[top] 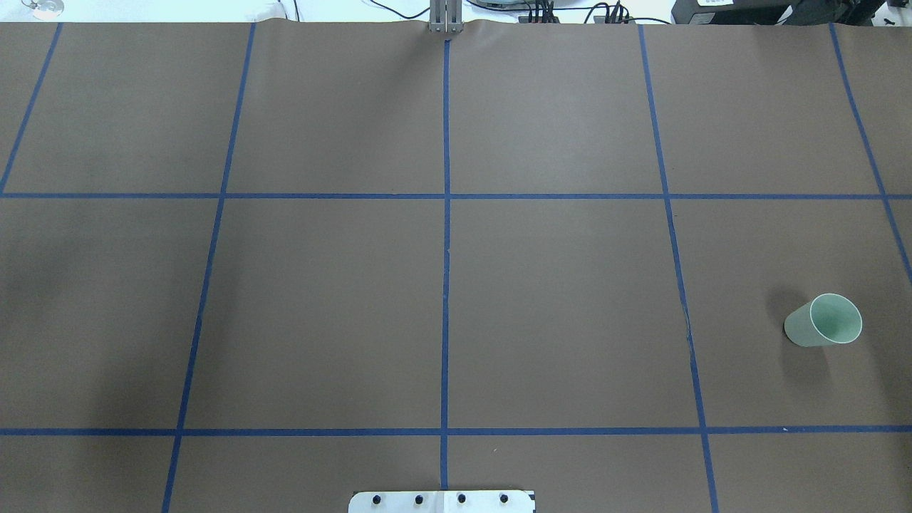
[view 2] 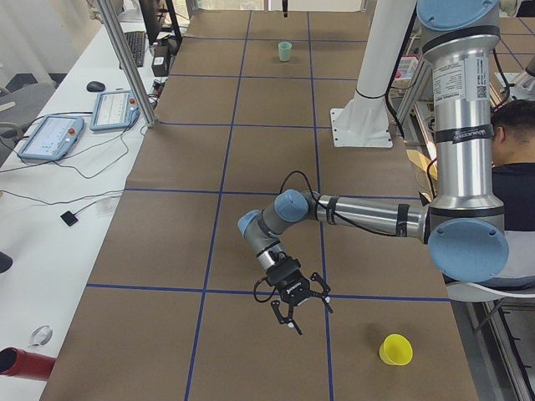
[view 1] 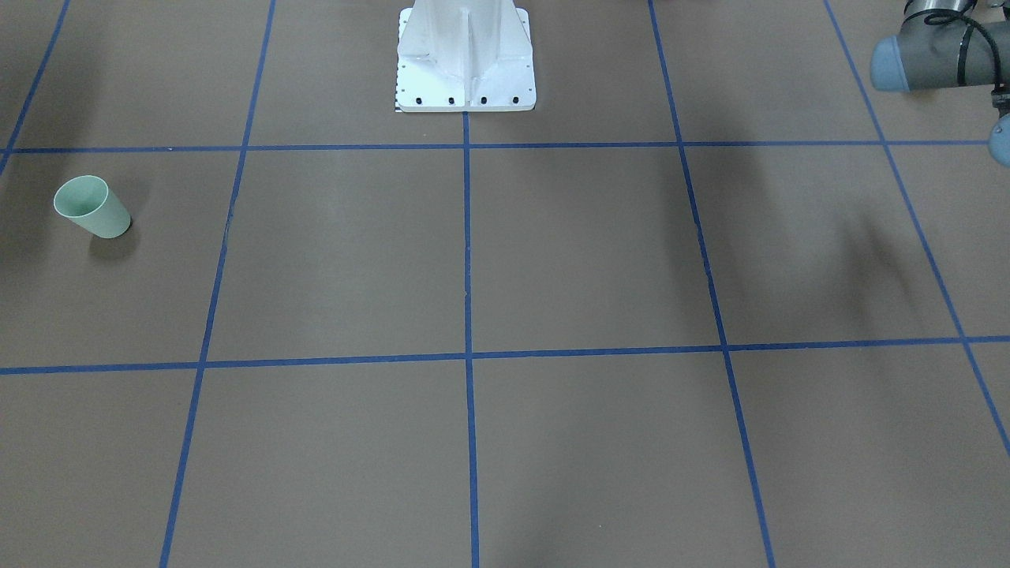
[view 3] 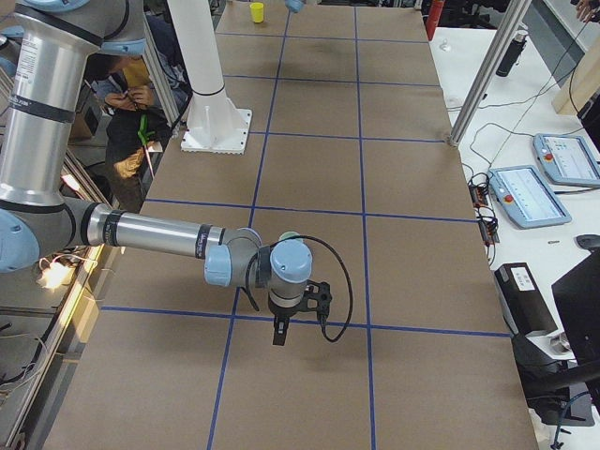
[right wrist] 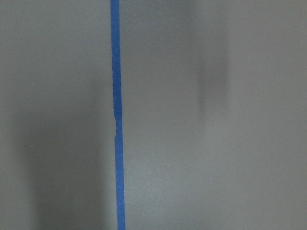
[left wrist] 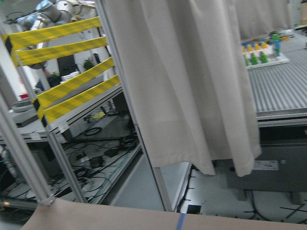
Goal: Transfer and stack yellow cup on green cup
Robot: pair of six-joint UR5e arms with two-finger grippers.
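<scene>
Yellow cup: The yellow cup (view 2: 395, 349) is standing mouth-up near the end of the table (top: 570, 285) on the robot's left, close to the robot-side edge, with nothing touching it.
Green cup: The green cup (top: 824, 320) is standing mouth-up near the opposite end, on the robot's right, well apart from the yellow cup.
Step in hand: Judged from this layout, the pick-up is not yet beginning.
Risk, approach: A skewed descent is likely to be knocking the light yellow cup over; its tapered wall may be slipping under an off-centre pinch.
Risk, transfer: The cups are sitting at opposite ends, so a hand-over is probably needed; a mistimed release would be dropping the cup.
Risk, stacking: An off-axis lowering would be tipping the green cup.
Left arm: The left arm (view 2: 368, 215) is reaching out level over the table with its wrist nearly level.
Left gripper: The left gripper (view 2: 294, 313) is hanging near the yellow cup and apart from it; it is spread open.
Right arm: The right arm (view 3: 150, 232) is reaching out level.
Right gripper: The right gripper (view 3: 280, 333) is pointing down over a tape line (right wrist: 115, 115); its fingers are open.
</scene>
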